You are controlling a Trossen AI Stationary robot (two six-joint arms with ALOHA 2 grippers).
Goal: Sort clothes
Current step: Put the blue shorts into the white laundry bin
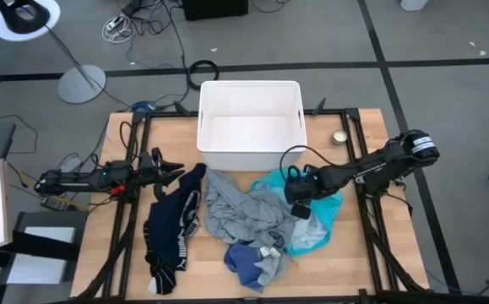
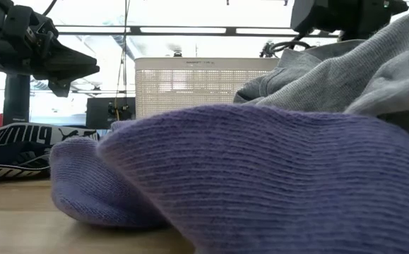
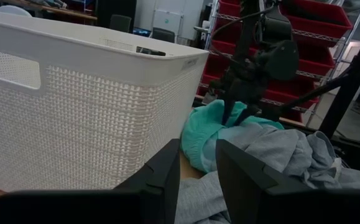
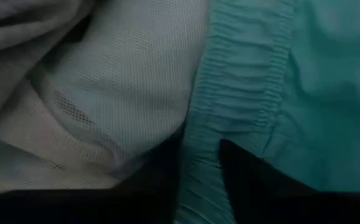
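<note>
The clothes lie in a heap in front of the white bin [image 1: 248,122]. They are a grey shirt [image 1: 244,215], a turquoise piece [image 1: 324,221], a black-navy piece with white lettering [image 1: 170,232] and a blue sock [image 1: 242,260]. The sock fills the low view [image 2: 225,176]. My right gripper [image 1: 301,203] is down on the turquoise piece and closing on it. My left gripper [image 1: 173,169] hovers open and empty above the table, just left of the heap and by the bin's near left corner. My right gripper has the turquoise piece's gathered elastic band [image 4: 199,177] between its two fingers [image 4: 245,180]. The fingers come from above, pointing down, as the left wrist view shows [image 3: 232,112]. The piece still lies on the heap and is slack.
The white bin stands at the table's far middle, with its lattice wall [image 3: 74,118] close beside my left gripper. A small round tin [image 1: 339,137] sits right of the bin. Black frame rails [image 1: 371,228] run along both sides of the table. Bare wood [image 1: 210,279] lies along the near edge.
</note>
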